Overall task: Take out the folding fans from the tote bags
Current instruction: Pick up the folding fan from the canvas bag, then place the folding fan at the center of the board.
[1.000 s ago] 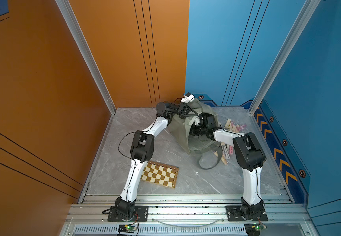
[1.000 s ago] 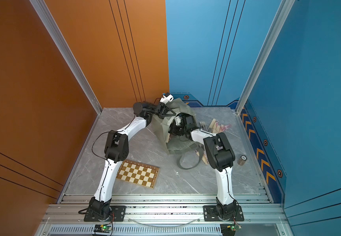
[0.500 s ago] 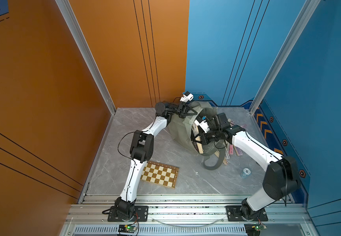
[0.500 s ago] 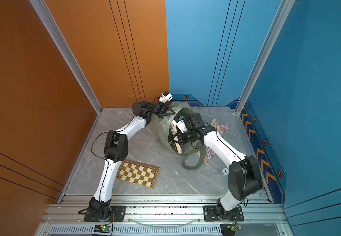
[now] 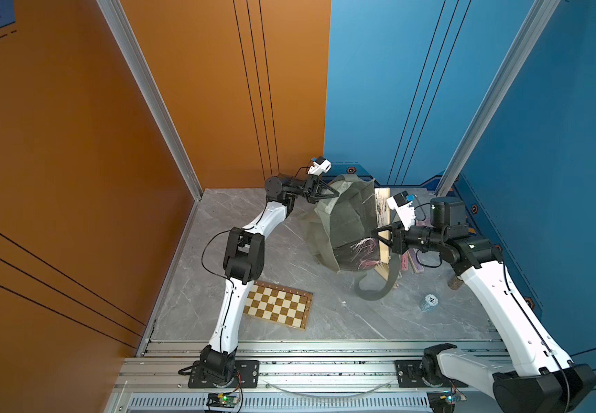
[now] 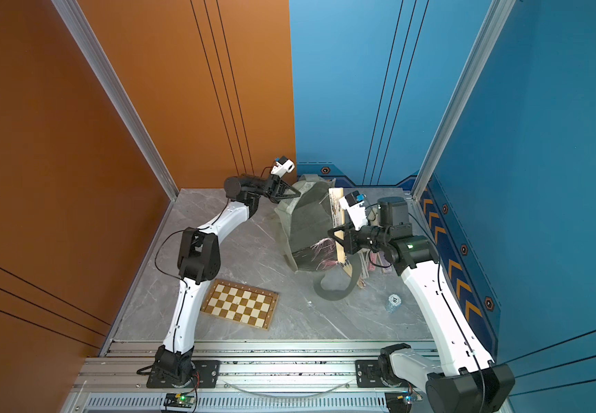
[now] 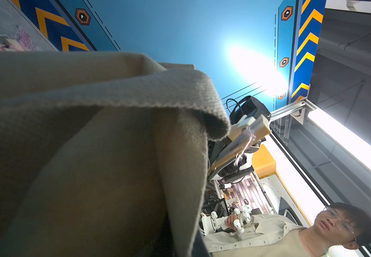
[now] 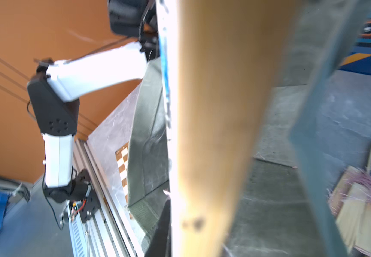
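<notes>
The olive tote bag [image 5: 339,221] [image 6: 303,221] lies on its side with its mouth facing right. My left gripper [image 5: 334,195] [image 6: 296,195] is shut on its upper rim and holds it up; bag fabric [image 7: 91,133] hides the fingers in the left wrist view. My right gripper [image 5: 378,237] [image 6: 335,237] is shut on a pale bamboo folding fan [image 5: 382,211] [image 6: 336,207] [image 8: 213,111], which stands steeply at the right edge of the mouth. Pink tassels [image 5: 364,250] show inside the mouth. Several other fans [image 5: 414,261] [image 6: 378,262] [image 8: 358,200] lie on the floor right of the bag.
A brown-and-cream chessboard [image 5: 278,309] [image 6: 241,304] lies at the front left of the floor. The bag's strap [image 5: 375,289] loops forward. A small round stack [image 5: 428,302] [image 6: 393,302] stands at front right, a brown object [image 5: 454,282] beside the right arm. Walls close in behind and at both sides.
My right gripper has come out of the bag's mouth to the right with a fan in it, and the right arm has swung out right. The left gripper keeps holding the rim.
</notes>
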Controlling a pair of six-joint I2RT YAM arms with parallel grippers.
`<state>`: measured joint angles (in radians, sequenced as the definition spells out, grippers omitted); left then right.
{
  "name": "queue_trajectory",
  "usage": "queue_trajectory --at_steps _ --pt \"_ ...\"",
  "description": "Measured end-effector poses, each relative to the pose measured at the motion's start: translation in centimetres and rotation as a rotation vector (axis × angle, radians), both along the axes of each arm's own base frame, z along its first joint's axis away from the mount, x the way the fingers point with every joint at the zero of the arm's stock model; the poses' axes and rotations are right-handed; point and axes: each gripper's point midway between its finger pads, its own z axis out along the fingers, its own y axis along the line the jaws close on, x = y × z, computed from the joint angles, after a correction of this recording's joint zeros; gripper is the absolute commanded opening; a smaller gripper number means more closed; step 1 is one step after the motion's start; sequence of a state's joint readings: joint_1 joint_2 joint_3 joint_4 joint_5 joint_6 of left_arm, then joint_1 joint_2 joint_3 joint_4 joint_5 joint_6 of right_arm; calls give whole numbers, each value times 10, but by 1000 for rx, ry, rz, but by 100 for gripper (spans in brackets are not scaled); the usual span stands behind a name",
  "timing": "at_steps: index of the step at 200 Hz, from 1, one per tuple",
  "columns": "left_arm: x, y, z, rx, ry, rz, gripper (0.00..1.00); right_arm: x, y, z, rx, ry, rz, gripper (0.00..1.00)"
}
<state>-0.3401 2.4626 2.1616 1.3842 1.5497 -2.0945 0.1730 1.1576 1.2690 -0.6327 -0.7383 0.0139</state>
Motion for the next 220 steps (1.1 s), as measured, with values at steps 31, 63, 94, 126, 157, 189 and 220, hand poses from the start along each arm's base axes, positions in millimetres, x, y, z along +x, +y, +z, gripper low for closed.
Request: queue_trajectory --at_steps 31,63,94,126,157,189,220 --pt "-1 -1 0 0 0 -2 0 24 -34 23 96 -19 -122 4" --pt "0 0 0 0 0 0 0 55 -63 64 219 -76 -204 5" --pt "3 4 0 0 0 10 0 82 -76 111 323 -137 -225 3" --pt "6 9 0 2 -1 18 0 106 -98 150 415 -200 -278 1" --pt "9 12 0 3 -9 24 0 137 -135 167 489 -208 -374 0" --pt "10 14 3 3 -17 26 0 183 -170 148 512 -125 -488 2" --pt "10 15 3 4 -18 28 0 220 -185 89 481 55 -589 4"
